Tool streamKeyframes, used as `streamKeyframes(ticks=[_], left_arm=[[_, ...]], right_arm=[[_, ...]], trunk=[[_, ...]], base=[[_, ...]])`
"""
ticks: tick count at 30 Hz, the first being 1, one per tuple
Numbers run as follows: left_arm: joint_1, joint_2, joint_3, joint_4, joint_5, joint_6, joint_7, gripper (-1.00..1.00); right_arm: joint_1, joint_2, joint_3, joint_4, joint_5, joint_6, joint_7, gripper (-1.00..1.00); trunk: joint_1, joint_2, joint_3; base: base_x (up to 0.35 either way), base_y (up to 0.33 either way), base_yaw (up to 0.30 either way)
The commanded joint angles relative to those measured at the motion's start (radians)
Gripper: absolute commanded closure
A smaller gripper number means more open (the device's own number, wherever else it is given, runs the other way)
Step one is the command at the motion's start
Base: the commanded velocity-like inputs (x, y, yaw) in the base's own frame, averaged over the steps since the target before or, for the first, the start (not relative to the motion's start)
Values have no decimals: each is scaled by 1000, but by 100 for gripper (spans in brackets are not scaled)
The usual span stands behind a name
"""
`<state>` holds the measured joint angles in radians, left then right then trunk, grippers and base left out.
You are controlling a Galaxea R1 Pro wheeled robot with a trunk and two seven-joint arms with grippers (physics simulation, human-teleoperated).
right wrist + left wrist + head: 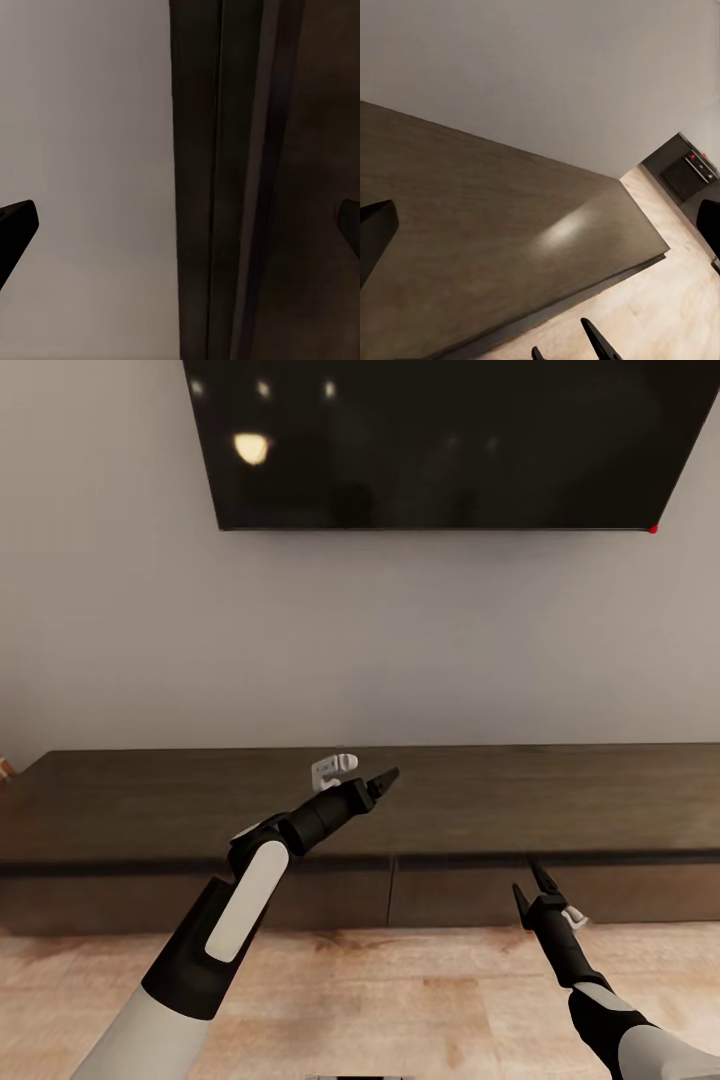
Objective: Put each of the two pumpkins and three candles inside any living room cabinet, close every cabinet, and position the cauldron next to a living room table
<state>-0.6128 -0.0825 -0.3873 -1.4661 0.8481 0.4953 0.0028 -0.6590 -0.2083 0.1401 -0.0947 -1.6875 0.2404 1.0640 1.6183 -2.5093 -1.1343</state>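
The long low dark-brown cabinet [560, 800] runs along the wall in front of me, and its drawer fronts [450, 895] sit flush and shut. My left gripper [385, 780] hovers just above the cabinet top [495, 225]. It is open with nothing in it; its fingers [375, 232] stand far apart in the left wrist view. My right gripper [530, 885] is lower, in front of the drawer fronts right of the middle seam. It is open and empty, with its fingertips [16, 221] wide apart before the cabinet's edge [225, 187].
A large black TV [450, 440] hangs on the grey wall above the cabinet. Light wood floor [400, 1000] lies between me and the cabinet. The left wrist view shows the cabinet's end corner, floor beyond it, and a dark unit [686, 172] further off.
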Motion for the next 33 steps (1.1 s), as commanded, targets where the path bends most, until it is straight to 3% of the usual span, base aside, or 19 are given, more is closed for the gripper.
streamKeyframes(ticks=[1, 14, 30, 33], left_arm=[[-1, 0, 2, 0, 5, 5, 0, -100], [-1, 0, 3, 0, 5, 3, 4, -100], [-1, 0, 1, 0, 5, 4, -1, -100], [0, 0, 1, 0, 5, 3, -1, -100]], right_arm=[[-1, -1, 7, 1, -11, 9, -2, -100], [-1, 0, 7, 31, -12, 9, -13, -100], [-1, -2, 6, 36, -11, 10, -1, -100], [-1, -1, 6, 35, -11, 10, 19, -100]], trunk=[[0, 0, -1], [0, 0, -1], [7, -4, -63], [7, -4, -63]], base=[[274, 0, 0], [51, 0, 0], [0, 0, 0], [0, 0, 0]])
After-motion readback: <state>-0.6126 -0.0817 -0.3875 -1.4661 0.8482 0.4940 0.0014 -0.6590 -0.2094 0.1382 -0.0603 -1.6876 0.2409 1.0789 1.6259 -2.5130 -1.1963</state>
